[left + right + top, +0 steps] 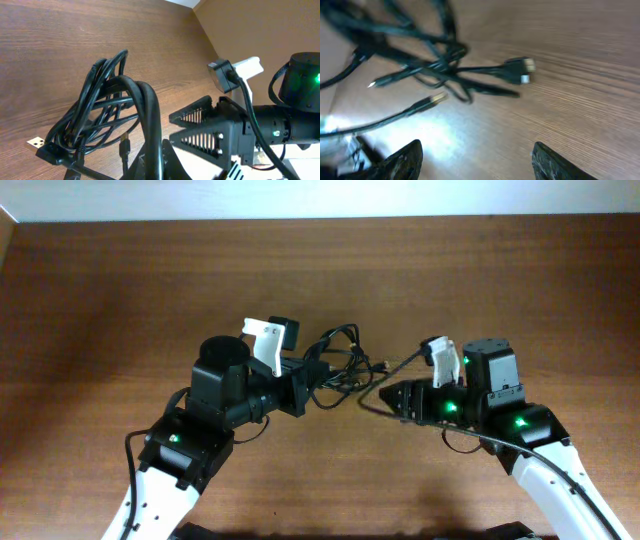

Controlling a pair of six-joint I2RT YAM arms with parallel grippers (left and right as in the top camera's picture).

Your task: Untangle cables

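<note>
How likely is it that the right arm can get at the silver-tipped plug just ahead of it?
Probably yes. The right end effector is open and faces the plug, with only bare table between them. The tangled cables sit off to one side.

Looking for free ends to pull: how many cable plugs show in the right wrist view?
3: a chunky plug at centre right, a flat metal-tipped plug below the cables, a thin pointed tip at the left. Others may hide in the tangle.
</note>
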